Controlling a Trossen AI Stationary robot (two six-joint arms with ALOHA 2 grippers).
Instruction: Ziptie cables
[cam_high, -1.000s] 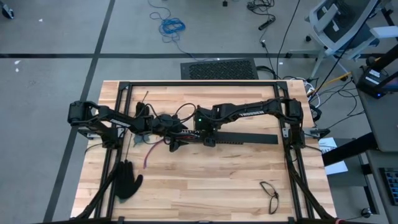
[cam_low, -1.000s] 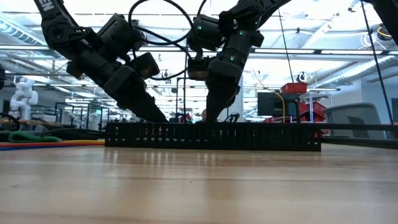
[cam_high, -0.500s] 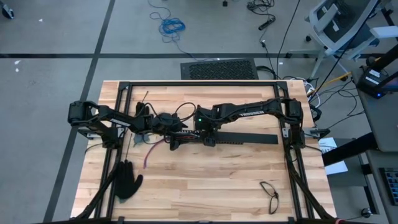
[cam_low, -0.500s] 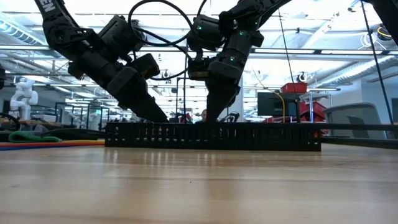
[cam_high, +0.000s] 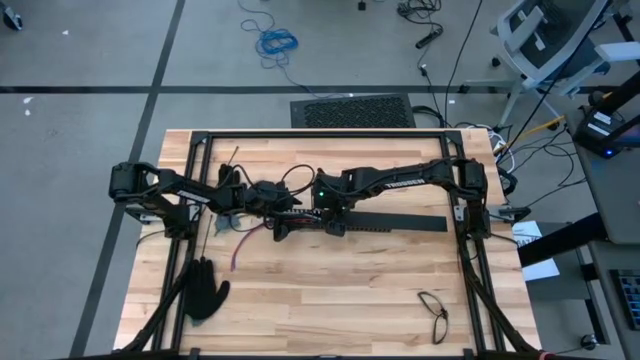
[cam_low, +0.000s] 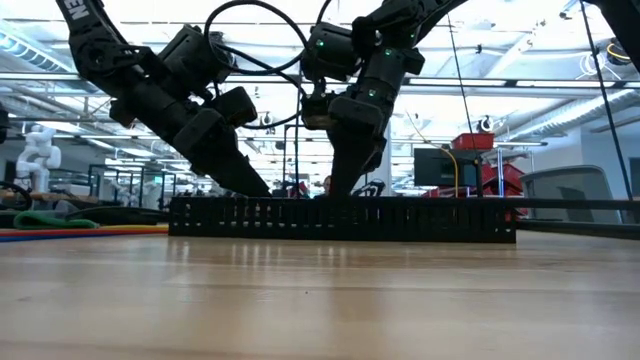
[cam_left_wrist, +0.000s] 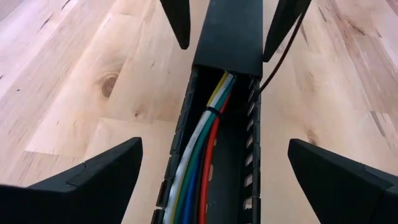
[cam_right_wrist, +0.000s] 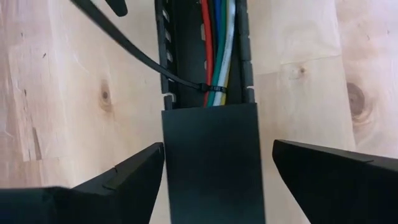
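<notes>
Jaws wide, straddling slotted duct

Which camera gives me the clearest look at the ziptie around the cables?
Right wrist view: the ziptie loops the cables inside the slotted bar, its tail trailing out. Left wrist view shows the loop and tail too. High and low views hide it behind the arms and bar.

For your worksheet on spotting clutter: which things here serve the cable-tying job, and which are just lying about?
Job: cables, ziptie around them, slotted black bar, left gripper, right gripper.
Lying about: black glove, glasses, loose wire.
</notes>
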